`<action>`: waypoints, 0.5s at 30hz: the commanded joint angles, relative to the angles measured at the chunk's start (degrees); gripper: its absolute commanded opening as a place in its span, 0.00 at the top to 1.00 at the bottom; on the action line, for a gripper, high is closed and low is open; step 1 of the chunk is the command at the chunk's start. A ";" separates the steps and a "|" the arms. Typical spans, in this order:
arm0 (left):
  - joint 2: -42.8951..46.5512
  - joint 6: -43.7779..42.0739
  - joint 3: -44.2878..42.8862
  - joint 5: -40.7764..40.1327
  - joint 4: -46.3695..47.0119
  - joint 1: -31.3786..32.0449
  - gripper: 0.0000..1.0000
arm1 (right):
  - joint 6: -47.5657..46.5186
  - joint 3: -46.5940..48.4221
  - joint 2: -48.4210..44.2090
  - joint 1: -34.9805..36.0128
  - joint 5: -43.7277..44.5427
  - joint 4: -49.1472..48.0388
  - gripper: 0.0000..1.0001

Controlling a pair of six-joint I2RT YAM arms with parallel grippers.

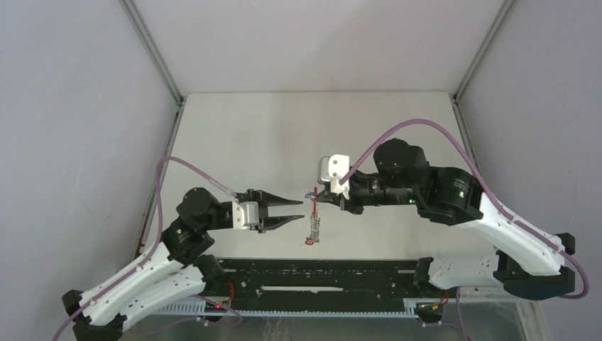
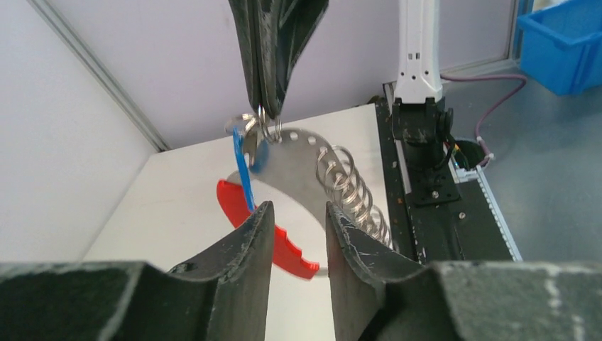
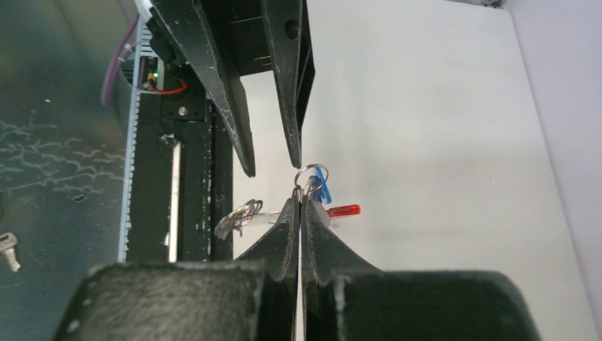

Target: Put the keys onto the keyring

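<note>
The right end effector point(image 3: 299, 206) is closed on a small silver ring point(image 3: 308, 172), by which the whole assembly is held up over the white bench point(image 1: 270, 142). The left end effector point(image 2: 298, 209) is open and holds nothing. In the top view it lies at nine o'clock of the right one, tip to tip and just beside it.

The keyring point(image 2: 351, 192), a red curved band joined to a perforated silver strip and a row of silver metal rings, hangs from the gripped ring. In the top view it trails toward six o'clock, and it does not appear to touch the bench.

A blue oblong plastic tag point(image 2: 243, 167) dangles at the gripped ring, and a red oblong plastic tag point(image 3: 344, 210) is seen at three o'clock of the closed tips. The tiny silver keys themselves are not seen on the hanging assembly. Whether either is fully threaded cannot be told.

The threading step is judged to be in hand, with the ring presented by one arm for the other to work on. For the next move, the open jaws would have to be centred on a tag or the ring and closed gently, since the hanging assembly is free to swing.
</note>
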State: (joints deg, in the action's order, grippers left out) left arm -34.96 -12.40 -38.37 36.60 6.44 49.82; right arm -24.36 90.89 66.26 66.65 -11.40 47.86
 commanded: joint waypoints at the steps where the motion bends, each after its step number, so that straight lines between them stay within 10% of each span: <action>1: 3.08 -8.30 -3.12 0.84 -8.18 0.10 0.63 | 3.48 0.03 -1.67 -1.50 -6.00 -3.16 1.00; 15: 2.05 -32.37 -10.06 7.96 -17.54 0.15 0.58 | 4.02 4.76 2.93 -1.61 -12.87 5.53 1.00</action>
State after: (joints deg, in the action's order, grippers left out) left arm -32.60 -35.88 -46.76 38.15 -5.50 49.82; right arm -21.56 92.20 68.66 65.23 -21.28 52.42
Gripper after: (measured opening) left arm 0.403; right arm 0.007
